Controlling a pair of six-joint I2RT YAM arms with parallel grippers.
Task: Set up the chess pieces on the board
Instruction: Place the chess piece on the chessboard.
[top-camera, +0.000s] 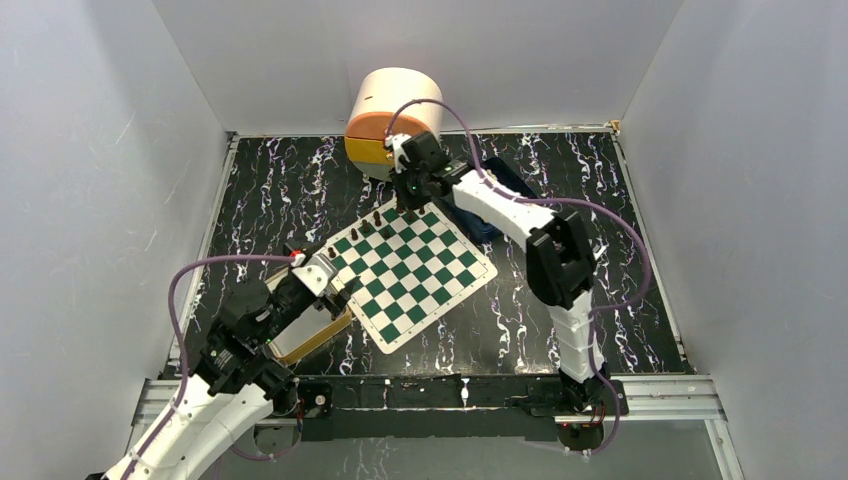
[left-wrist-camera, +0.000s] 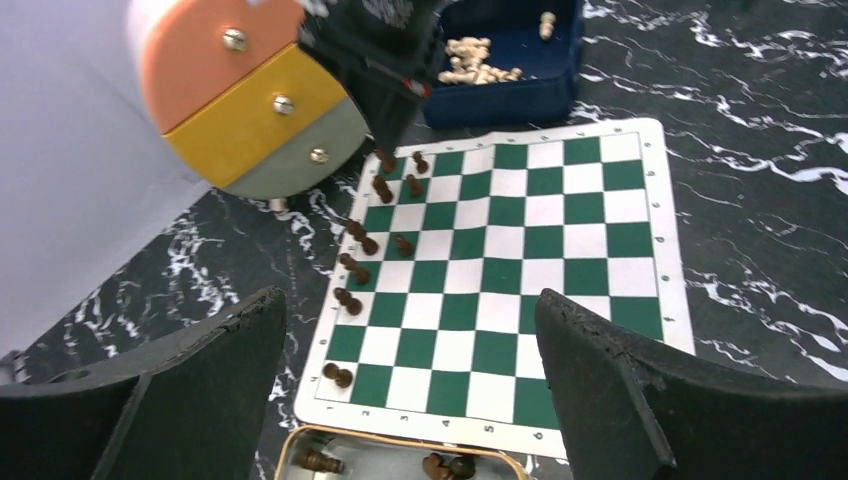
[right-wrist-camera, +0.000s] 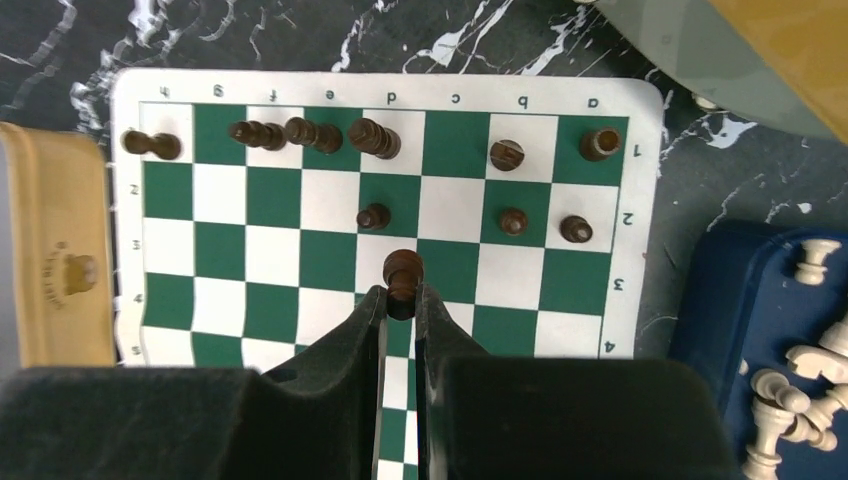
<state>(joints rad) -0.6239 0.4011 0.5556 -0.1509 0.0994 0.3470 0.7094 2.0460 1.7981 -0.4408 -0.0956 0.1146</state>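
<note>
Right jaws clamp a dark chess piece (right-wrist-camera: 404, 271) at their tips.

Worktop (top-camera: 280, 190): black, veined white. Recorded directly on it were a green-and-white board (top-camera: 412, 272), a blue tray (left-wrist-camera: 500, 100) just beside it, a tan-rimmed tray (top-camera: 325, 340), and a round drawer unit (top-camera: 385, 115).

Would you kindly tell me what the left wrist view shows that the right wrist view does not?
Only left wrist: the open left gripper and spare dark pieces lying in the tray. Only right wrist: the dark piece pinched in the right gripper. Both: the board, its row of dark pieces, the blue box of pale pieces.
</note>
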